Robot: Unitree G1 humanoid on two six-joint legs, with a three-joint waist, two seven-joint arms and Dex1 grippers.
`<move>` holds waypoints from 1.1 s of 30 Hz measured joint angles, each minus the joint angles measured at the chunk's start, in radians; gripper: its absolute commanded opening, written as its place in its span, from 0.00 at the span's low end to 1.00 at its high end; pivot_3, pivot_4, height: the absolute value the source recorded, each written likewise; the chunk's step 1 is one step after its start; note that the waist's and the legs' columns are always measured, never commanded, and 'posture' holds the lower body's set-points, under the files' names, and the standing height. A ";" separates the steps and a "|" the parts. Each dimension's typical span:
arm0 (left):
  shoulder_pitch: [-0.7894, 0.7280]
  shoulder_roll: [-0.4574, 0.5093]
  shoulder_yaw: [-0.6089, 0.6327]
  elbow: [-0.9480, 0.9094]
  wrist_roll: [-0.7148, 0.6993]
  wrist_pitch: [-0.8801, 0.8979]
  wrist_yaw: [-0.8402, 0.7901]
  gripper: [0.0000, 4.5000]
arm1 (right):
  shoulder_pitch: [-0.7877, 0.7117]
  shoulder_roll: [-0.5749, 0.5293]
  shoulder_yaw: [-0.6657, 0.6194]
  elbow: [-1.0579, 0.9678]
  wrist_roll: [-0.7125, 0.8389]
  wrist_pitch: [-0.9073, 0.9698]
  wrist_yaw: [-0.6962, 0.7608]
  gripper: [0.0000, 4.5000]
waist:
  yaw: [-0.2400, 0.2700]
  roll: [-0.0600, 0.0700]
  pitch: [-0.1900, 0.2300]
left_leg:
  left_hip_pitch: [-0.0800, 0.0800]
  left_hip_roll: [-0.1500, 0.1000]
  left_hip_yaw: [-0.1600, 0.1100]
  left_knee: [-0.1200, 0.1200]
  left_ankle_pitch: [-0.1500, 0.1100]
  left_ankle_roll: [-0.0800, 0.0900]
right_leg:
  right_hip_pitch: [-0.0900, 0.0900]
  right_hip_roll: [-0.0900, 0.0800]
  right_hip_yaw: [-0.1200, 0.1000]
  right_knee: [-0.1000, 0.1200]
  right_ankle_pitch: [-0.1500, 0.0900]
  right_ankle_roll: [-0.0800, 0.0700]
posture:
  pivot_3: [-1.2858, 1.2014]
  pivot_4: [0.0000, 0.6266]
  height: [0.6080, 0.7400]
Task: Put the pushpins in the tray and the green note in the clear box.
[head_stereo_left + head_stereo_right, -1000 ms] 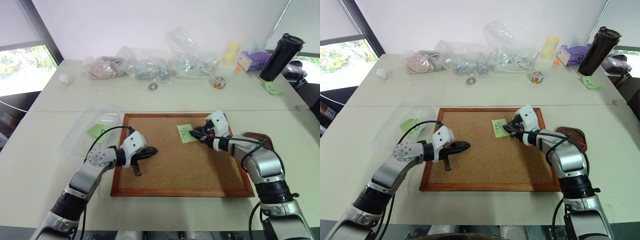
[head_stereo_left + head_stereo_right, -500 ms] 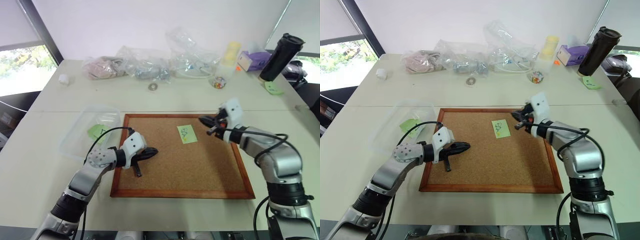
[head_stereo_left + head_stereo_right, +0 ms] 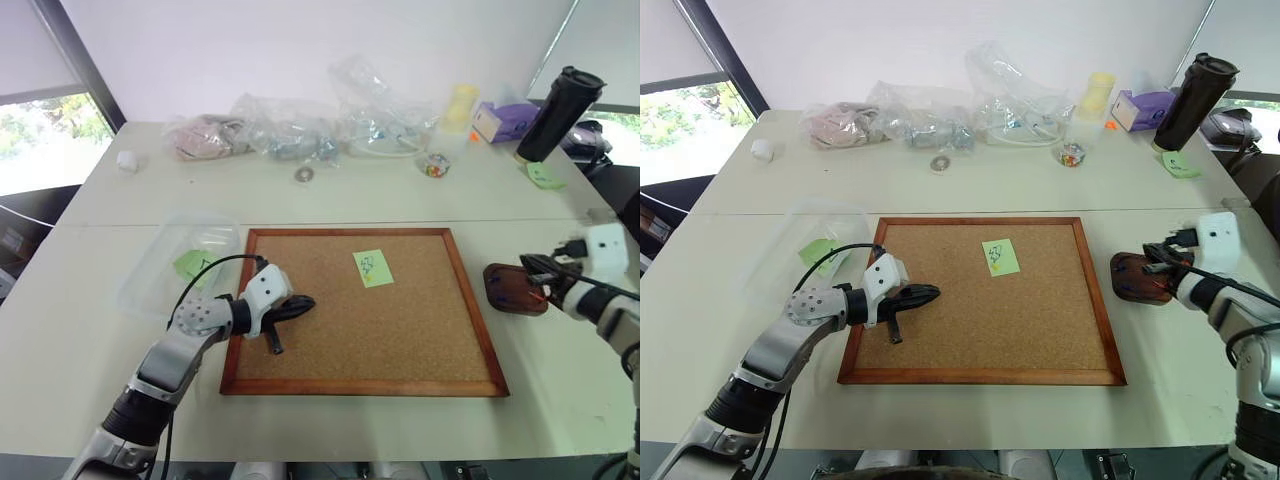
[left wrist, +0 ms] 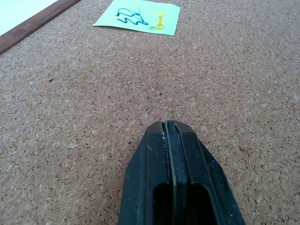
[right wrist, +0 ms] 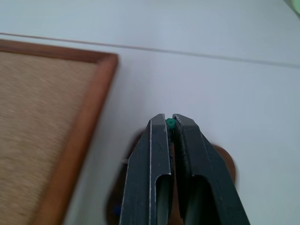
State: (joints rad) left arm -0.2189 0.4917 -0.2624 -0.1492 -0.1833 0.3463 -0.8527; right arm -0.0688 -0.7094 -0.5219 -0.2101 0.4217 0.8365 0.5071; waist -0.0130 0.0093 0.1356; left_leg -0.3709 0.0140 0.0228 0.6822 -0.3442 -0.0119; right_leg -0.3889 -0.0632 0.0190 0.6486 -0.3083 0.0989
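**R gripper over tray w/ green pin; L gripper idle on cork board**

White table (image 3: 330,200) by a window, far edge cluttered: wrinkly clear bags (image 3: 300,125), small jar of coloured pins (image 3: 434,166), purple box (image 3: 505,121), black tumbler (image 3: 562,113). Cork board (image 3: 365,345) w/ wood frame lies in the middle.

Green note (image 3: 373,267) sits on the board's far half, pinned by a yellow pushpin (image 4: 160,21) w/ blue scribble beside it. Clear box (image 3: 180,262) is on the table just left of the board; a 2nd green paper shows inside it.

Tray (image 3: 512,290) is on the table just right of the board frame. Right gripper (image 5: 170,123) hangs above it, fingers pinched on a small green pushpin (image 5: 171,123) at the tips. Dark specks inside the tray, too small to tell.

Left gripper (image 4: 169,129) is closed, holding nothing, low over bare cork near the board's left edge, well apart from the note.
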 measured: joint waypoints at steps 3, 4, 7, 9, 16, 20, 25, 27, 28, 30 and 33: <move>-0.001 -0.001 -0.001 0.000 0.000 0.000 -0.001 0.00 | 0.022 0.002 0.007 0.031 -0.010 -0.010 0.000 0.01 | 0.000 0.000 0.000 | 0.000 0.000 0.000 0.000 0.000 0.000 | 0.000 0.000 0.000 0.000 0.000 0.000 | 0.52 0.24 1.00; -0.002 -0.001 -0.001 0.001 0.000 0.000 -0.002 0.00 | 0.023 0.004 0.008 0.037 -0.010 -0.010 -0.001 0.01 | 0.000 0.000 0.000 | 0.000 0.000 0.000 0.000 0.000 0.000 | 0.000 0.000 0.000 0.000 0.000 0.000 | 0.52 0.24 1.00; -0.003 -0.001 -0.001 0.001 0.000 0.000 -0.003 0.00 | 0.023 0.015 0.016 0.040 -0.009 -0.014 -0.005 0.07 | 0.000 0.000 0.000 | 0.000 0.000 0.000 0.000 0.000 0.000 | 0.000 0.000 0.000 0.000 0.000 0.000 | 0.52 0.24 1.00; -0.003 -0.002 -0.002 0.000 0.000 0.000 -0.003 0.00 | 0.027 0.018 0.027 0.046 -0.009 -0.018 -0.008 0.21 | 0.000 0.000 0.000 | 0.000 0.000 0.000 0.000 0.000 0.000 | 0.000 0.000 0.000 0.000 0.000 0.000 | 0.52 0.24 1.00; -0.003 -0.002 -0.002 0.000 0.000 0.000 -0.003 0.00 | 0.030 0.023 0.034 0.057 -0.004 -0.014 -0.007 0.99 | 0.001 0.000 0.000 | 0.000 0.000 0.000 0.000 0.000 0.000 | 0.000 0.000 0.000 0.000 0.000 0.000 | 0.52 0.24 1.00; -0.003 -0.002 -0.002 0.000 0.000 0.000 -0.003 0.00 | 0.030 0.023 0.033 0.056 0.001 -0.009 -0.005 0.99 | 0.001 -0.001 0.000 | 0.000 0.000 0.000 0.000 0.000 0.000 | 0.000 0.000 0.000 0.000 0.000 0.000 | 0.52 0.24 1.00; -0.002 -0.002 -0.002 0.001 0.000 0.000 -0.002 0.00 | 0.012 0.023 0.028 0.011 0.059 0.031 0.009 0.99 | 0.001 0.000 0.000 | 0.000 0.000 0.000 0.000 0.000 0.000 | 0.000 0.000 0.000 0.000 0.000 0.000 | 0.52 0.24 1.00; -0.002 -0.002 -0.002 0.000 0.000 0.000 -0.002 0.00 | -0.006 0.018 0.027 -0.016 0.081 0.042 0.013 0.99 | 0.001 0.000 0.000 | 0.000 0.000 0.000 0.000 0.000 0.000 | 0.000 0.000 0.000 0.000 0.000 0.000 | 0.52 0.24 1.00; -0.001 -0.003 -0.002 0.000 0.000 0.000 -0.002 0.00 | -0.017 0.016 0.027 -0.029 0.094 0.049 0.017 0.99 | 0.001 -0.001 0.000 | -0.001 0.000 0.000 0.000 0.000 0.000 | -0.001 0.000 0.000 0.000 0.000 0.000 | 0.52 0.24 1.00; -0.001 -0.003 -0.002 0.000 0.000 0.000 -0.002 0.00 | -0.032 0.014 0.027 -0.055 0.120 0.062 0.027 0.99 | 0.001 -0.001 0.000 | -0.001 0.000 0.000 0.000 0.000 0.000 | -0.001 0.000 0.000 0.000 0.000 0.000 | 0.52 0.24 1.00; 0.002 0.000 0.002 0.000 0.000 0.000 0.000 0.00 | -0.070 -0.003 0.103 -0.121 0.154 0.086 0.068 0.99 | -0.001 0.000 0.000 | 0.000 0.000 0.000 0.000 0.000 0.000 | 0.000 0.000 0.000 0.000 0.000 0.000 | 0.52 0.24 1.00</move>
State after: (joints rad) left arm -0.2167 0.4919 -0.2607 -0.1488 -0.1829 0.3460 -0.8531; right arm -0.1383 -0.7128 -0.4193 -0.3313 0.5752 0.9224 0.5755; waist -0.0142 0.0089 0.1359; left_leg -0.3711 0.0142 0.0225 0.6823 -0.3442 -0.0119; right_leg -0.3893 -0.0628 0.0192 0.6484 -0.3083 0.0989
